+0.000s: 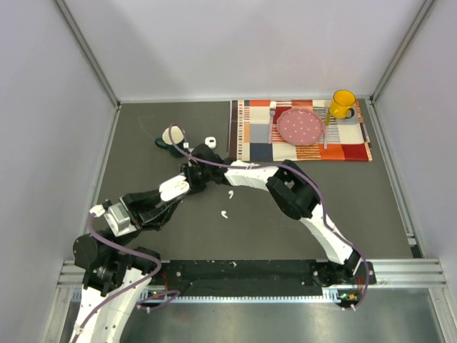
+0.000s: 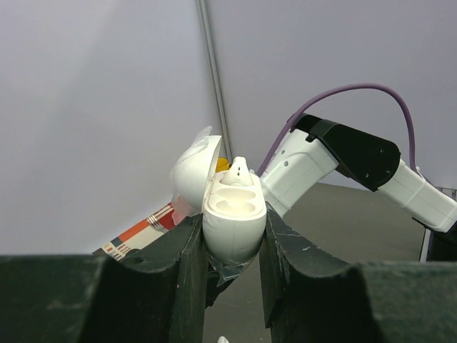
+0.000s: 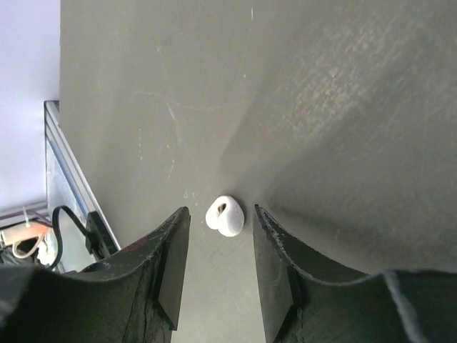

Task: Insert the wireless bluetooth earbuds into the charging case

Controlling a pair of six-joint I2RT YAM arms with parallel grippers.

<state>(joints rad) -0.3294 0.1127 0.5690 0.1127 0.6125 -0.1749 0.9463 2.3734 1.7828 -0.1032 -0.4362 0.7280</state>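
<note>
Ovoid charging case (image 2: 232,214) clamped in left pincer (image 2: 234,229); right pincer (image 3: 220,211) flanks earbud (image 3: 226,216), grip unclear.

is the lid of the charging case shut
No, the charging case clamped in the left tool has its lid swung open to one side, baring the sockets inside.

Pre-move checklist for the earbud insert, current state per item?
1. Charging case clamped in left gripper: ok.
2. Lid open: ok.
3. Empty well facing up: ok, the front one looks bare.
4. Earbud between the right gripper jaws: ok.
5. Jaws closed on it: not ok, gaps show on both sides.
6. Clear path to the case: cannot tell.
</note>
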